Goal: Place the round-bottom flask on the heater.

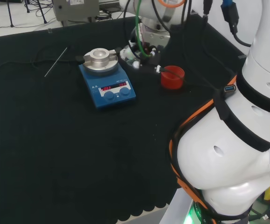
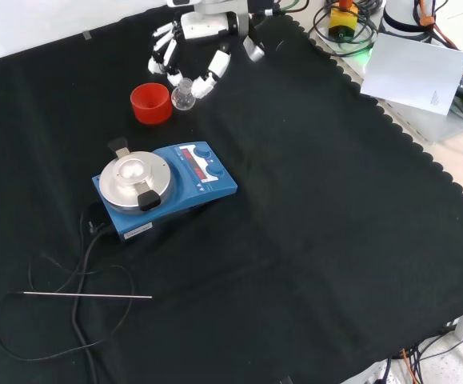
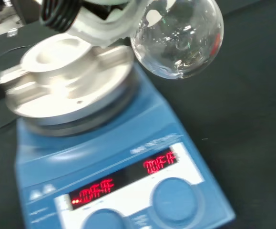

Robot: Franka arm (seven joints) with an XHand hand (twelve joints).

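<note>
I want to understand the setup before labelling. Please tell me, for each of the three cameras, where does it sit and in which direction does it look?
Head view: behind and above the arm's base, looking over the white links at the heater and red ring.
Front view: off to the head view's left, looking down on the cloth; the hand enters from the top, holding the flask.
Wrist view: at the wrist, looking past the hand at the flask, heater behind.
Shared: all three show the blue heater.
</note>
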